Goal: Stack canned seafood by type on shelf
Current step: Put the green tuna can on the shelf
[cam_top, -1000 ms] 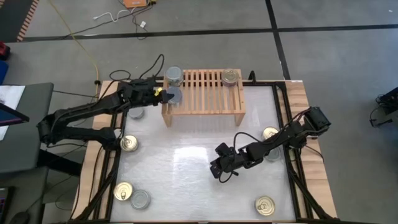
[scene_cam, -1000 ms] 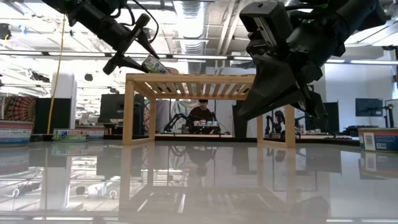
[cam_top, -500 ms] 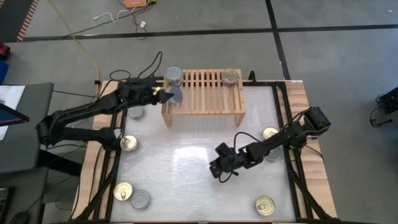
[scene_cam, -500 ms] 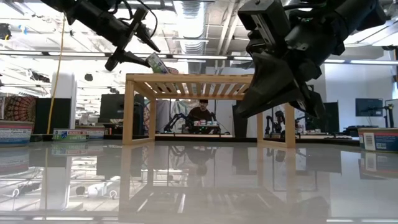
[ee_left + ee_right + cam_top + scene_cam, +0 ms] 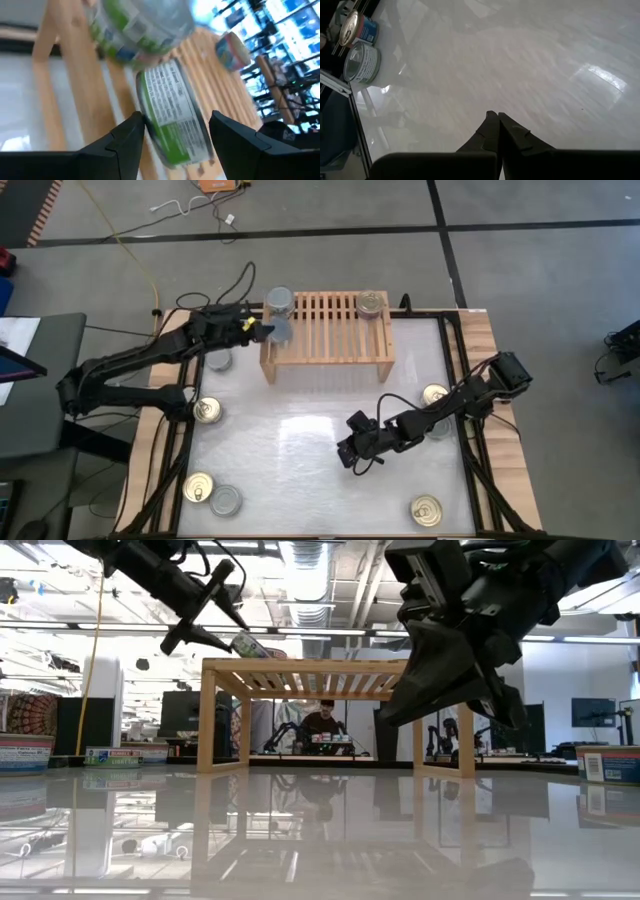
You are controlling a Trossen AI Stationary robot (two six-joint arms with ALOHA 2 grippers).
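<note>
The shelf (image 5: 330, 340) stands at the table's far side. On its left end is a stack of silver-topped tins (image 5: 280, 302), on its right end a gold-lidded tin (image 5: 371, 304). My left gripper (image 5: 262, 330) is shut on a green-labelled tin (image 5: 170, 110), held just above the shelf's left end, on the near side of the stack. My right gripper (image 5: 348, 455) hangs shut over the bare middle of the table, touching nothing. Other tins rest on the table. My left gripper pinches the tin between its two fingers, one on each flat face, so the label wall (image 5: 150, 125) shows between them. The fingers (image 5: 228, 602) come from the table's left, nearly level. The tin is lifted clear and tilted.
Loose tins lie along the left edge (image 5: 207, 410), (image 5: 198, 486), (image 5: 227, 500), one (image 5: 219, 360) under the left arm, and on the right (image 5: 435, 394), (image 5: 426, 510). The shelf's middle slats (image 5: 325, 315) are bare. Cables trail by the right arm.
</note>
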